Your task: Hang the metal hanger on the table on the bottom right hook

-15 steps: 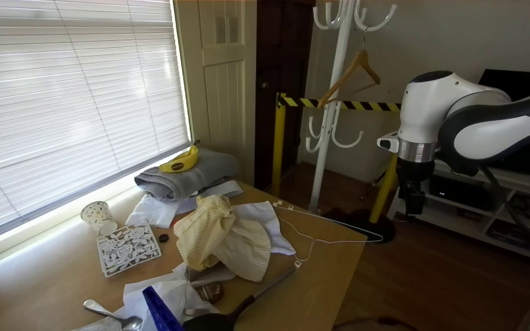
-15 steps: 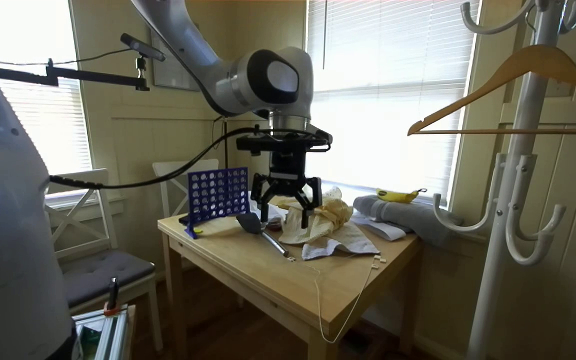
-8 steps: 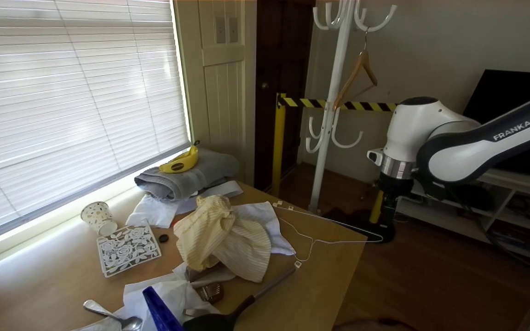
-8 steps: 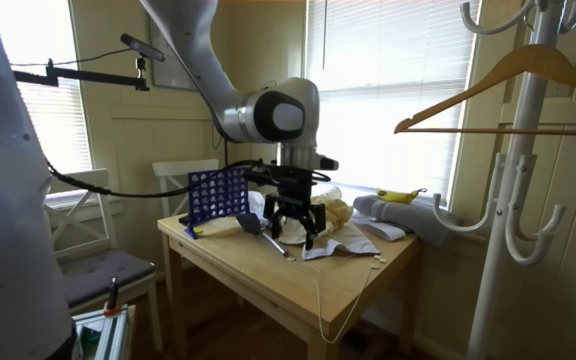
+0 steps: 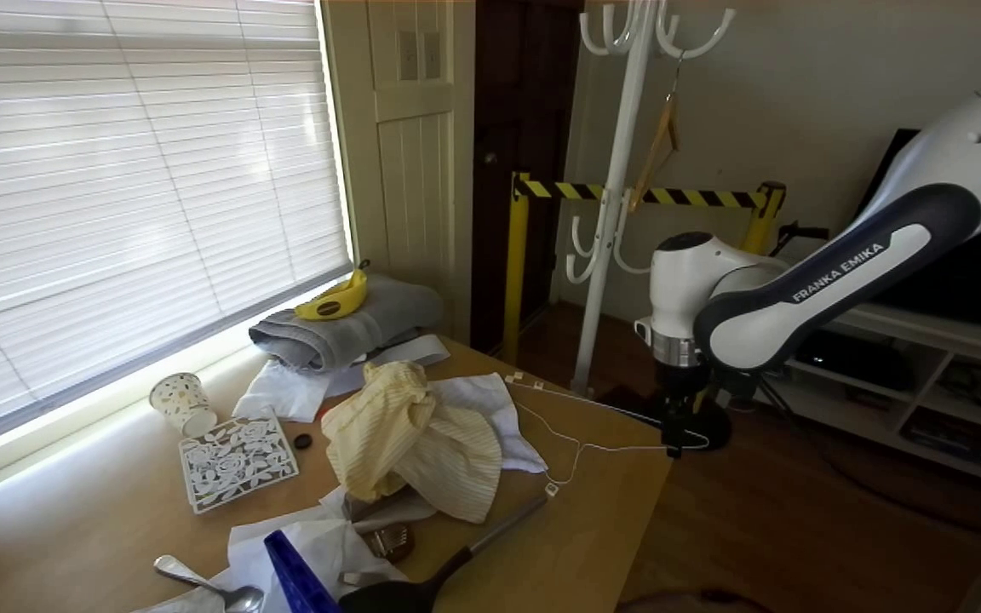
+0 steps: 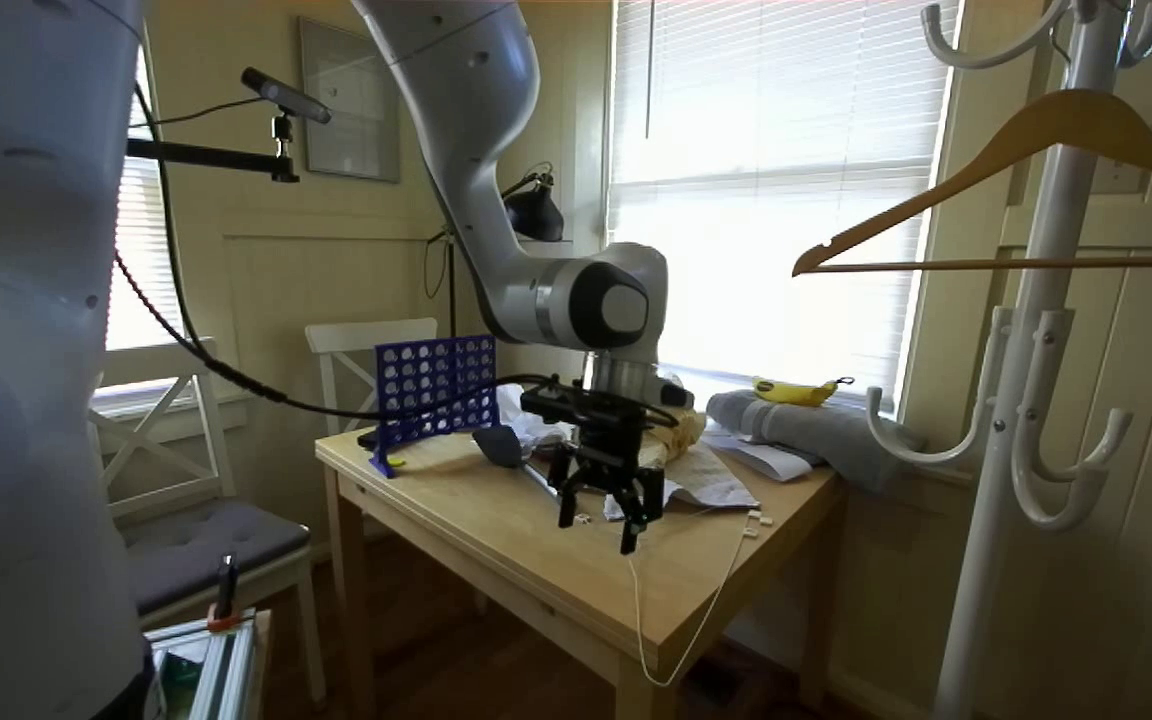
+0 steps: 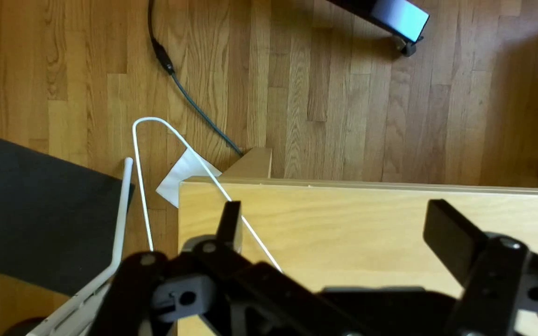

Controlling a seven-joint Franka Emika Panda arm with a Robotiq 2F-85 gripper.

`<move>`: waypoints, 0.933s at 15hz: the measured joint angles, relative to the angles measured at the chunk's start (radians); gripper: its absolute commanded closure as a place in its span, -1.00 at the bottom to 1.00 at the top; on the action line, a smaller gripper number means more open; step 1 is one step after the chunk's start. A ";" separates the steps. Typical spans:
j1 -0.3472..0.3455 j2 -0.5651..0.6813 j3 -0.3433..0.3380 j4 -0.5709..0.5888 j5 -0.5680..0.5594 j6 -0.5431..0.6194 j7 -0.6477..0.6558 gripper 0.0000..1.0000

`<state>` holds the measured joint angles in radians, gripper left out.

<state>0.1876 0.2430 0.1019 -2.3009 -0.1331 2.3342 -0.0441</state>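
Note:
The metal hanger (image 5: 618,448) is a thin white wire triangle lying on the table (image 5: 601,545), one corner overhanging the table corner; it also shows in the exterior view (image 6: 663,684) and wrist view (image 7: 260,242). My gripper (image 5: 674,449) is open and empty, low above the hanger near that corner, also in the exterior view (image 6: 598,535). In the wrist view my gripper (image 7: 334,205) has its left finger crossing over the wire, which is not held. The bottom right hook (image 5: 622,254) is partly hidden behind the arm.
A wooden hanger (image 5: 653,160) hangs from an upper prong of the white coat stand (image 6: 981,550). A cream striped cloth (image 5: 414,443), a spatula (image 5: 503,521) and a grey towel (image 5: 380,315) lie on the table. A blue game frame (image 6: 436,390) stands at its far end.
My gripper has moved down and toward the overhanging corner of the hanger, staying open. The wooden hanger has swung and turned on its prong. The metal hanger has not moved.

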 measured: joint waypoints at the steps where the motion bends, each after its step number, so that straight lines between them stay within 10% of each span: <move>1: 0.000 0.018 0.001 0.016 0.000 -0.007 0.000 -1.00; 14: 0.002 0.194 0.015 0.131 0.047 0.207 0.011 -1.00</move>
<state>0.1893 0.4373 0.1169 -2.1694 -0.0862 2.5411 -0.0328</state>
